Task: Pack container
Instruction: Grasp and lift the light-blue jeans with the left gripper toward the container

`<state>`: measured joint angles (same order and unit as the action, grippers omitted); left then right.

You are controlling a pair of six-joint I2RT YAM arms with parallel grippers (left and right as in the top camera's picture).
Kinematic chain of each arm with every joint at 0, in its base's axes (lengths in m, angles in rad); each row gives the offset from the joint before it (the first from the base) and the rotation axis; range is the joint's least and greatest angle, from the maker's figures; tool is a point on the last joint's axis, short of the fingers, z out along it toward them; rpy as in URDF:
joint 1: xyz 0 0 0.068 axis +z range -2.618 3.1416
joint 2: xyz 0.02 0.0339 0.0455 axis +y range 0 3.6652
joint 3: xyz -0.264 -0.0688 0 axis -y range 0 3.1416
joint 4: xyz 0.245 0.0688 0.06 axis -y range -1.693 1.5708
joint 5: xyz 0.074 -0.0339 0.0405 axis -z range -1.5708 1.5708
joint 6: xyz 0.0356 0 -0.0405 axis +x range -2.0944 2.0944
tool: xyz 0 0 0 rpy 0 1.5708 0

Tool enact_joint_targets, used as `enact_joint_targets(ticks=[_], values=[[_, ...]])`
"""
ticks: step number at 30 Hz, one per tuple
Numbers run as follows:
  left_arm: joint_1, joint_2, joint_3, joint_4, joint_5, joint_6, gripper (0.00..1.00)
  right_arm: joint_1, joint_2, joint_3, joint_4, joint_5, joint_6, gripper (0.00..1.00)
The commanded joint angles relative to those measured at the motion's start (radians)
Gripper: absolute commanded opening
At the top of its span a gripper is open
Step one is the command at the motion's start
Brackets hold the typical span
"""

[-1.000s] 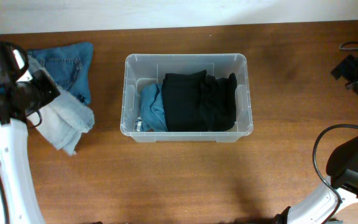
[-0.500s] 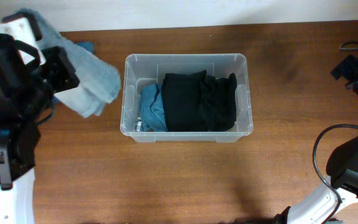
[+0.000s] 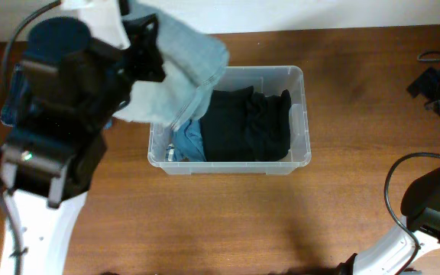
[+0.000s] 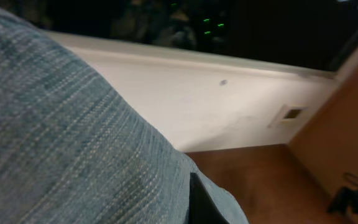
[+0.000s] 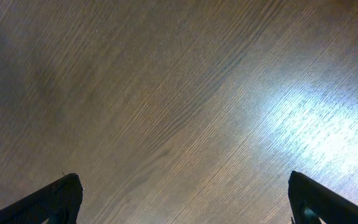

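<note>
The container [image 3: 300,114], a clear plastic bin, stands mid-table. It holds a black garment [image 3: 247,126] and, at its left end, a blue one [image 3: 189,143]. My left gripper [image 3: 151,52] is raised high and shut on a light denim garment [image 3: 189,50], which hangs over the container's back left corner. In the left wrist view that denim [image 4: 61,137] fills the left of the frame and hides the fingers. My right gripper [image 5: 185,208] is open over bare wood, nothing between its fingertips [image 5: 58,199].
A strip of darker blue cloth [image 3: 8,107] shows behind my left arm at the table's left. Black cables and gear [image 3: 434,84] lie at the right edge. My right arm [image 3: 434,202] sits at the front right. A white wall [image 4: 216,106] runs behind the table.
My left arm has lifted the light denim garment off the table's left side and swung it up and right, to over the container's left end. The right arm has not moved.
</note>
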<state>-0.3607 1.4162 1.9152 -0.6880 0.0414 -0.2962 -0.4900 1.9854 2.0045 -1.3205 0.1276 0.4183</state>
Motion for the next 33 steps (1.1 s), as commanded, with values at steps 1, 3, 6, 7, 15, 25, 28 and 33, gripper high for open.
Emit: enact_joint_targets(ticks=[1,3,6,7,15,25,28,33], values=[[-0.063,0.048,0.032,0.090,0.008,0.005,0.01,-0.001,0.013,-0.003,0.000,0.016,0.006,0.98],[-0.087,0.078,0.032,0.114,0.008,0.005,0.01,-0.001,0.013,-0.003,0.000,0.016,0.006,0.98],[-0.122,0.132,0.032,0.154,0.009,0.005,0.00,-0.001,0.013,-0.003,0.000,0.016,0.006,0.98],[-0.133,0.151,0.032,0.169,0.019,0.005,0.01,-0.001,0.013,-0.003,0.000,0.016,0.006,0.98],[-0.208,0.276,0.032,0.336,0.210,0.006,0.01,-0.001,0.013,-0.003,0.000,0.016,0.006,0.98],[-0.302,0.319,0.032,0.373,0.276,0.006,0.01,-0.001,0.013,-0.003,0.000,0.016,0.006,0.98],[-0.317,0.319,0.031,0.373,0.359,0.006,0.01,-0.001,0.013,-0.003,0.000,0.016,0.006,0.98],[-0.337,0.320,0.031,0.339,0.367,0.050,0.01,-0.001,0.013,-0.003,0.000,0.016,0.006,0.98]])
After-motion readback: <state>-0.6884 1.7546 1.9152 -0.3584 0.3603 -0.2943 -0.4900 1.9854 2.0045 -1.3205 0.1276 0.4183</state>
